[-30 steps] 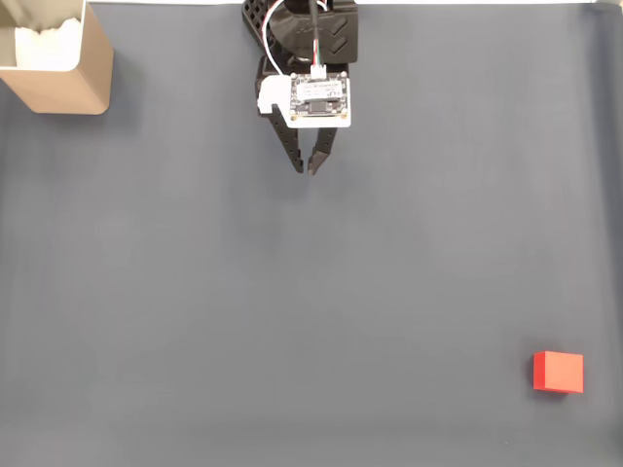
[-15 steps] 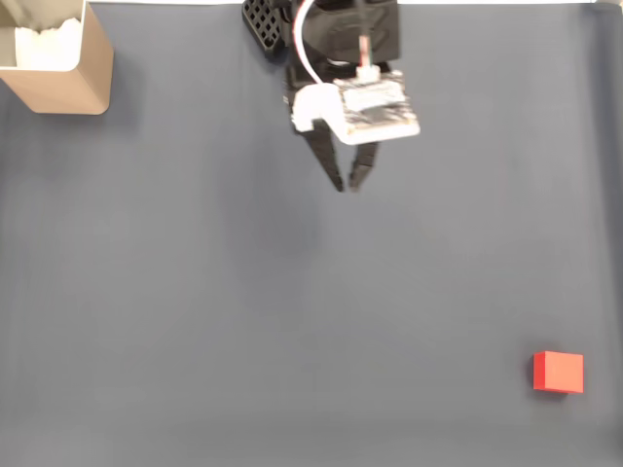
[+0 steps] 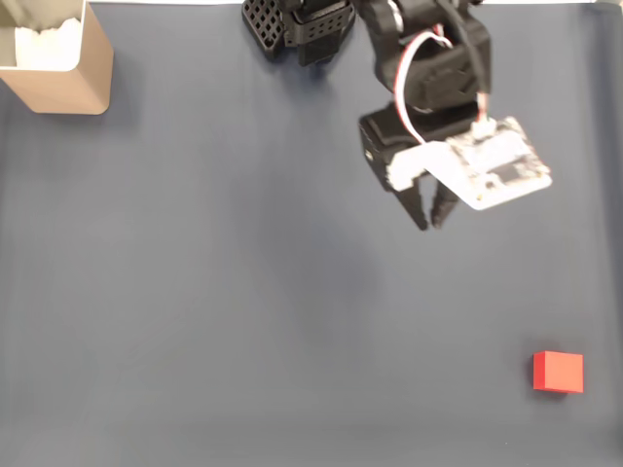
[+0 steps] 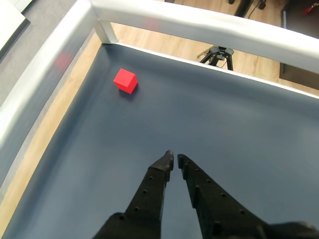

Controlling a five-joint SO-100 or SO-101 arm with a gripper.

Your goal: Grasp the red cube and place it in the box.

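The red cube point(image 3: 558, 372) rests on the dark mat near the lower right corner of the fixed view, and it lies at the upper left in the wrist view point(image 4: 124, 80). The box point(image 3: 55, 56), tan with white padding inside, stands at the top left corner of the fixed view. My gripper point(image 3: 429, 220) hangs over the mat's upper right part, well above and left of the cube. In the wrist view its black fingertips point(image 4: 174, 159) almost touch, with nothing between them.
A metal frame rail point(image 4: 199, 25) and the mat's edges lie beyond the cube in the wrist view, with wooden floor and a tripod point(image 4: 219, 54) behind. The arm's black base point(image 3: 297, 24) sits at the top centre of the fixed view.
The arm has swung right and downward in the fixed view, from the top centre toward the cube's side. The jaws stayed nearly shut. Cube and box have not moved.
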